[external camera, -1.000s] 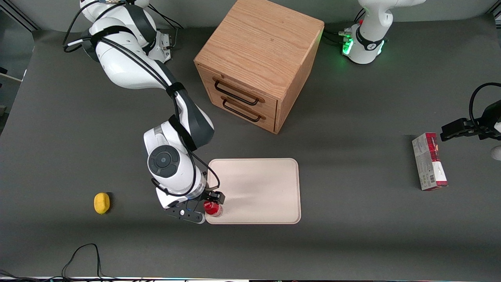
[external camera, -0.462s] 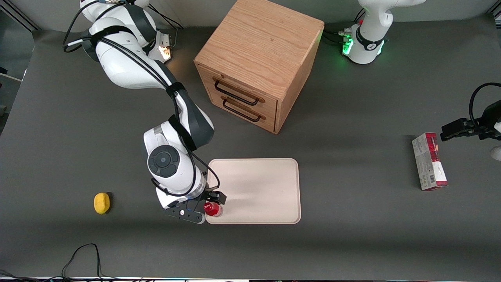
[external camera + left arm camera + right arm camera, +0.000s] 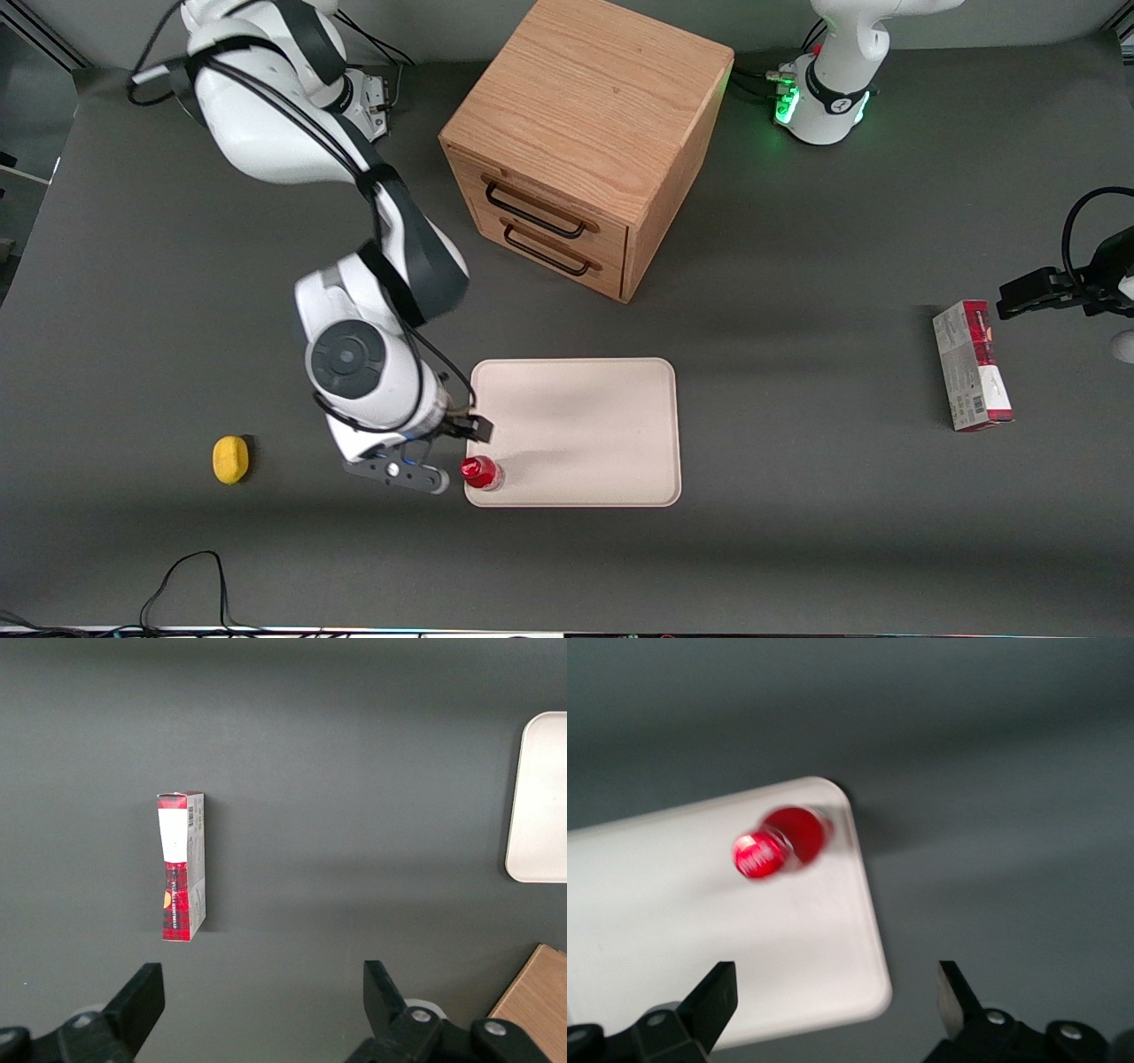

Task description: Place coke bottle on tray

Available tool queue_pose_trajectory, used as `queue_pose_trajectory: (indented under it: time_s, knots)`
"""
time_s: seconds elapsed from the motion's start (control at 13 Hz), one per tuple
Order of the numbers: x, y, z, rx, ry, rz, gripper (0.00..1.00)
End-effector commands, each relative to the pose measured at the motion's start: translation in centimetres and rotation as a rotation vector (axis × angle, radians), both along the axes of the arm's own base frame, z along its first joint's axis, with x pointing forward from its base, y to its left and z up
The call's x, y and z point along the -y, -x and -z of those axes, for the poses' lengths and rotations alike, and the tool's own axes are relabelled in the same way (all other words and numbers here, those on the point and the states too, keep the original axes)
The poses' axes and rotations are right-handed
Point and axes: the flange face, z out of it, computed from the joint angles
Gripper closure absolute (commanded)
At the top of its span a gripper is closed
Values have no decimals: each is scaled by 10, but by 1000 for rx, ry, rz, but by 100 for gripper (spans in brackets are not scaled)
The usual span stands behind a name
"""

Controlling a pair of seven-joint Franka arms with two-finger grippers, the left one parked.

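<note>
My two-finger gripper [image 3: 833, 1010] hangs spread and empty above the small red-capped coke bottle [image 3: 481, 473], standing in a corner of the flat cream-white tray [image 3: 585, 416], so only a clear retreat looks left.

Wooden drawer cabinet [image 3: 586, 142] w/ two dark-handled drawers, both shut, top centre of front view. Lemon [image 3: 230, 459] lower left of front view, alone on dark grey table [image 3: 797, 549]. Red-and-grey carton [image 3: 971, 365] lying flat at right edge of front view; also left of centre in left wrist view [image 3: 182, 865]. Black cable [image 3: 190, 576] bottom left of front view.
</note>
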Motion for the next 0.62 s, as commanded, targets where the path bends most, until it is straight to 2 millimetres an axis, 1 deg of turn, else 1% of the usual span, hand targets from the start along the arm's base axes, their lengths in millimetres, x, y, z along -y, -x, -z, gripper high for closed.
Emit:
queue_pose_trajectory:
  time_s: [0.0, 0.15, 0.23, 0.31, 0.46, 0.54]
  knots:
    - [53, 43, -35, -54, -5, -90, 0]
    - [97, 79, -53, -46, -42, -154, 0]
    - [123, 99, -59, -50, -36, -194, 0]
    - [144, 119, -61, -64, -31, -248, 0]
    - [200, 157, -80, -64, -26, -304, 0]
    - [224, 173, -91, -58, -34, -326, 0]
